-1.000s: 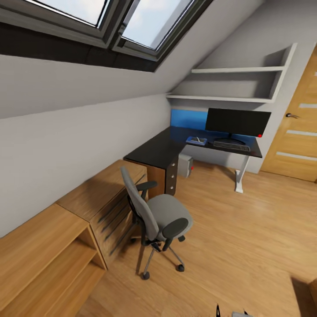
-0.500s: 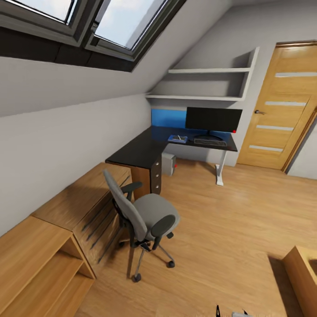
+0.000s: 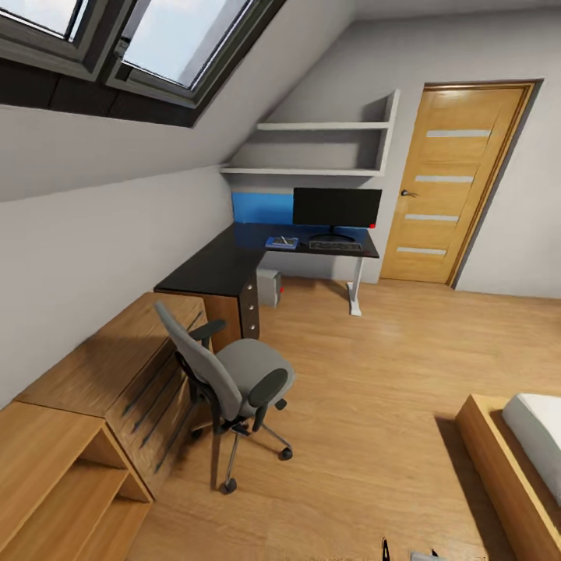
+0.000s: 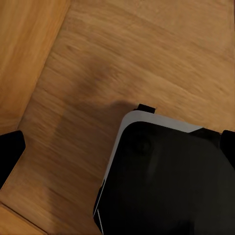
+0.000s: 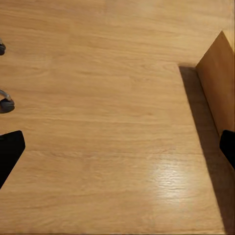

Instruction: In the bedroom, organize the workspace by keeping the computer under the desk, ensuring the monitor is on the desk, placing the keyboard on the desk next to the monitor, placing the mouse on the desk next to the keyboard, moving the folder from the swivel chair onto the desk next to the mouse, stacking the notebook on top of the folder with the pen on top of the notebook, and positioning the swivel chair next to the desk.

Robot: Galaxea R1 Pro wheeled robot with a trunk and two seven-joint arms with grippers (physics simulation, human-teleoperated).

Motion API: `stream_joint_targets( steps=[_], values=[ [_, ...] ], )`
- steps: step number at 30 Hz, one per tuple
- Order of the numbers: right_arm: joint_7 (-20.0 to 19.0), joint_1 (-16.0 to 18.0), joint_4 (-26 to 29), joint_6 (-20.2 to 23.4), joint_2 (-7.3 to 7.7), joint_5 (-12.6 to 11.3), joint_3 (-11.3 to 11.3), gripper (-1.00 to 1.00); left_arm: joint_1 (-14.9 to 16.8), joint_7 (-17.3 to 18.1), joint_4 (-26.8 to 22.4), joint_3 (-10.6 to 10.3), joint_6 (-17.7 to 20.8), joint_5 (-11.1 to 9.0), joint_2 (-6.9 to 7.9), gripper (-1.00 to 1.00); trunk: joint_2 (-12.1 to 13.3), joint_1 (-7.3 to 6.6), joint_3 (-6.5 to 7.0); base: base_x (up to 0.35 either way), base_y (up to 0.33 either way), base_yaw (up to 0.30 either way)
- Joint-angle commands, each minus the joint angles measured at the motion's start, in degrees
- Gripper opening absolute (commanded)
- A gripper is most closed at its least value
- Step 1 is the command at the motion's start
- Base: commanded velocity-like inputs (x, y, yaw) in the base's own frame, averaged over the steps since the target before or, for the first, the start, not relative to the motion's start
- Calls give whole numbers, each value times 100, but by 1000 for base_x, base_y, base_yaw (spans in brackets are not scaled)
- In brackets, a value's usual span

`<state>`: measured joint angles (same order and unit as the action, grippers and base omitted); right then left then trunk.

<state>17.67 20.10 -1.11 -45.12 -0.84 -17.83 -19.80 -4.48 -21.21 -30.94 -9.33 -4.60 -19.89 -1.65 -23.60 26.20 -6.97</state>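
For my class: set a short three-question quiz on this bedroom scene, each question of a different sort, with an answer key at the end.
1. True or false: the monitor stands on the desk.
2. Multiple choice: where is the computer? A) on the shelf B) on the floor under the desk C) on the swivel chair.
3. Short answer: what lies on the desk just in front of the monitor?

Key
1. True.
2. B.
3. The keyboard, with the blue folder beside it.
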Motion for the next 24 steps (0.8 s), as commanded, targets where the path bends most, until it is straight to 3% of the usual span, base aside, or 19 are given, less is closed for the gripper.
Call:
stream_joint_targets(
  steps=[1, 13, 18, 24],
  values=[
    [35, 8, -12, -14, -4, -19, -50, 100, -1, -41, -9, -42, -24, -62, 6, 100, -12, 2, -11, -116, 92, -300],
    [35, 8, -12, -15, -4, -19, -58, 100, -1, -41, -12, -42, -24, -64, 6, 100, -12, 2, -34, -22, 29, -295],
    [35, 6, -12, -15, -7, -7, -64, 100, -1, -41, -10, -42, -24, -65, 6, 100, -12, 2, -52, -1, 247, -266],
    [35, 6, -17, -9, -30, 6, -67, 100, -1, -41, -8, -42, -19, -68, 6, 100, -12, 2, -62, -38, 320, -58]
  ],
)
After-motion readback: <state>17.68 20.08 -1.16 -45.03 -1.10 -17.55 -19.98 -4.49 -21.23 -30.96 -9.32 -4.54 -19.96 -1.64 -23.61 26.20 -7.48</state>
